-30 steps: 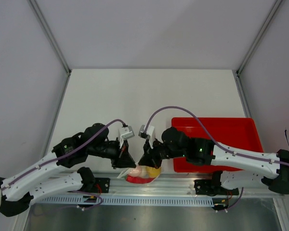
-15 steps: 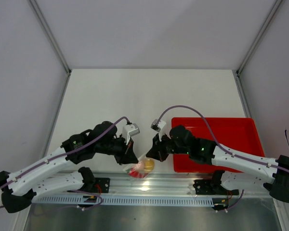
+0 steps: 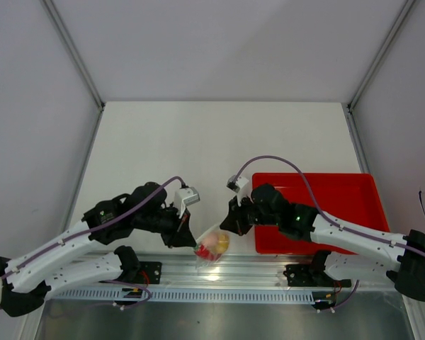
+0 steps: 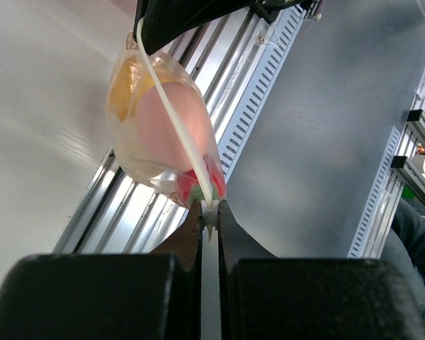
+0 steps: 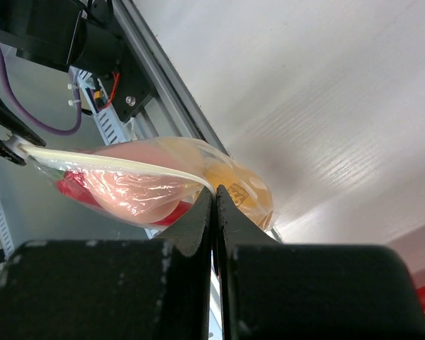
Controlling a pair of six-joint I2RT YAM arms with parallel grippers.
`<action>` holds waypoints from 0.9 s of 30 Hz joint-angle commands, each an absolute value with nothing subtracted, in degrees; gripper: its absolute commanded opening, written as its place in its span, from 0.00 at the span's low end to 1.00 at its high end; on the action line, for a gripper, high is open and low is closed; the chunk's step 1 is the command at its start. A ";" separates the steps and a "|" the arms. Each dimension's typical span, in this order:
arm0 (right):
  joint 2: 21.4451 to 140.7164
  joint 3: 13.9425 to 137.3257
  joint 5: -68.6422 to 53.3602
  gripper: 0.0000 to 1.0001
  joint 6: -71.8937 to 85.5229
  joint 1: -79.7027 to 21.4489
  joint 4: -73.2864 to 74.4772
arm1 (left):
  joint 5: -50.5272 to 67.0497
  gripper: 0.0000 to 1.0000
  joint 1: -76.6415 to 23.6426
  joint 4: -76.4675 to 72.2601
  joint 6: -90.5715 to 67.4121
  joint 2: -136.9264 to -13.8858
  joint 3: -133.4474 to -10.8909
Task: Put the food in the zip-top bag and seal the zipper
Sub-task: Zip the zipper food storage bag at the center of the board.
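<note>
We see the zip-top bag [image 3: 211,248] clear, its zipper [image 4: 176,126] pale cream, the food [image 4: 152,124] inside yellow-orange, pinkish and red. Tray [image 3: 343,202] plain red, table [image 3: 198,142] white, cables [image 3: 269,159] purple.

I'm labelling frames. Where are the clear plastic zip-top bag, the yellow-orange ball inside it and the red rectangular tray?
clear plastic zip-top bag [image 4: 163,134]: left wrist view, side wall.
yellow-orange ball [image 3: 222,242]: top view, its middle.
red rectangular tray [image 3: 340,195]: top view, bare floor.

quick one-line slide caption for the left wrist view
The left tool and right tool pinch opposite ends of the mouth of the zip-top bag, with the food hanging inside.
</note>
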State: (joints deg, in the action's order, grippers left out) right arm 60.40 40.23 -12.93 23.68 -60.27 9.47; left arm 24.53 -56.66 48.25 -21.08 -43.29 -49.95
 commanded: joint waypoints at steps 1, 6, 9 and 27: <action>59.50 38.85 -9.40 0.00 23.38 -58.27 11.16 | 27.34 0.01 -57.22 51.24 -23.03 -41.66 -51.50; 59.76 38.85 -10.19 0.00 23.20 -58.01 10.64 | 25.06 0.00 -57.22 52.73 -23.99 -40.96 -51.42; 60.90 40.34 -11.25 0.00 23.38 -58.53 10.37 | 21.12 0.02 -57.22 52.74 -26.10 -41.48 -51.42; 80.15 52.45 -14.68 0.00 22.50 -55.29 8.53 | -7.47 0.99 -57.22 47.02 -32.17 -33.76 -51.68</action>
